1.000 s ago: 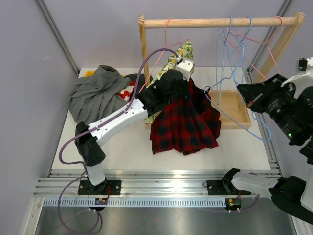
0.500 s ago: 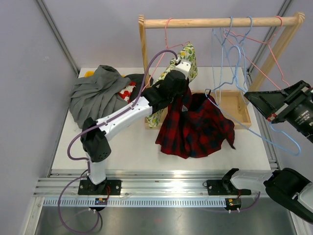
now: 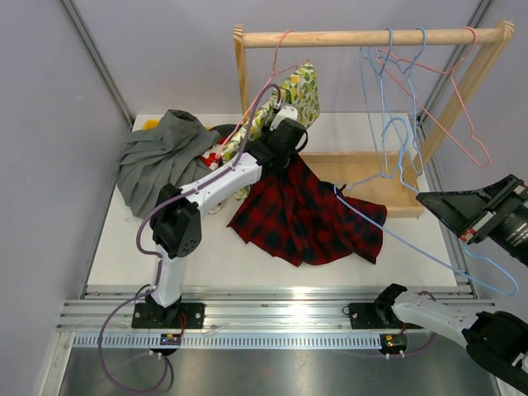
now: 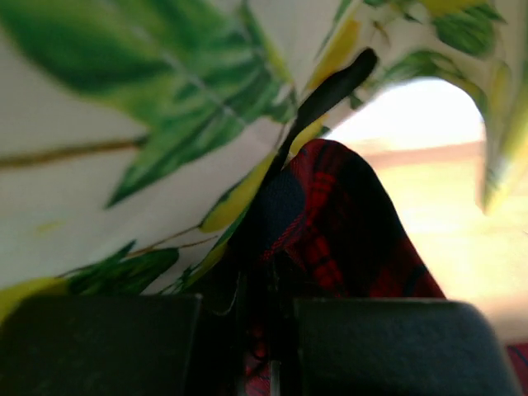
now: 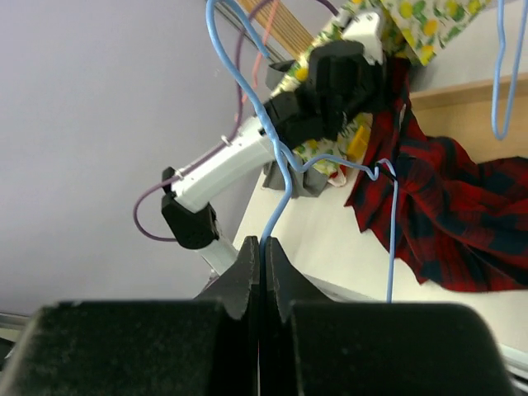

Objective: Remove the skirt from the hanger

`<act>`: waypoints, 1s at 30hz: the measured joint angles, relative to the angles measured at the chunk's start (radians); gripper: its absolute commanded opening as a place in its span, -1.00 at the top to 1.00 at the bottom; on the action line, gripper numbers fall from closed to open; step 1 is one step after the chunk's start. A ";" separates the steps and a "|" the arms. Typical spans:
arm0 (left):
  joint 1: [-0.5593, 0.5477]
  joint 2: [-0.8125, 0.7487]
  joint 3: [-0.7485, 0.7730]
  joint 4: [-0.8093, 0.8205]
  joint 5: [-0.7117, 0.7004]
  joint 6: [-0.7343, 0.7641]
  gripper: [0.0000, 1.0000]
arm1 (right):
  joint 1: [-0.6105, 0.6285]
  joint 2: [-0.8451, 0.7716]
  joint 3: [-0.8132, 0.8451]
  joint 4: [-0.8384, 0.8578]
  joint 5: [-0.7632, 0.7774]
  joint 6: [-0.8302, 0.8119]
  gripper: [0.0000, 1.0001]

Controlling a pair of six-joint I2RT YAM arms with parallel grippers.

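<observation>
At the left of the table [image 3: 124,247] a heap of grey pleated cloth [image 3: 162,157] lies close beside the work. The left arm stretches past it to the rack, where the left gripper [image 3: 283,147] is clenched on the upper edge of the red plaid skirt [image 3: 305,216]. The left wrist view shows plaid fabric pinched in the narrow gap between its dark fingers [image 4: 371,346]. The leaf-print garment [image 3: 295,89] hanging from a pink hanger hangs right behind that wrist.

The grip looks meant as an anchor, holding the cloth fast while the wire is drawn out of it.

The skirt itself lies mostly on the table in front of the rack, fanned into loose folds, with its top lifted toward the left gripper. It is dark red with a black and navy check, and the soft cloth sags wherever it is unsupported.

From its right edge the blue wire hanger [image 3: 396,232] runs out low and slanted — one bent end is caught in the fabric, as the right wrist view shows. At the far right, the right gripper [image 5: 262,247] is closed tight on the hanger's wire and held away from the rack. This probably keeps the wire taut so that the last snag can slip off. The skirt is not yet free.
</observation>
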 measured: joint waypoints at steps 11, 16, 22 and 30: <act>-0.051 -0.467 -0.416 0.193 0.408 -0.025 -0.98 | 0.000 -0.006 -0.096 0.002 0.053 -0.027 1.00; -0.066 -0.636 -0.439 0.303 0.573 -0.015 -0.98 | 0.000 0.096 0.010 0.018 0.080 -0.075 1.00; -0.135 -0.640 -0.518 0.345 0.669 -0.011 -0.97 | 0.000 0.155 -0.003 0.028 0.126 -0.130 1.00; -0.290 -0.433 -0.615 0.343 0.618 -0.048 -0.98 | 0.001 0.278 0.065 0.031 0.264 -0.238 1.00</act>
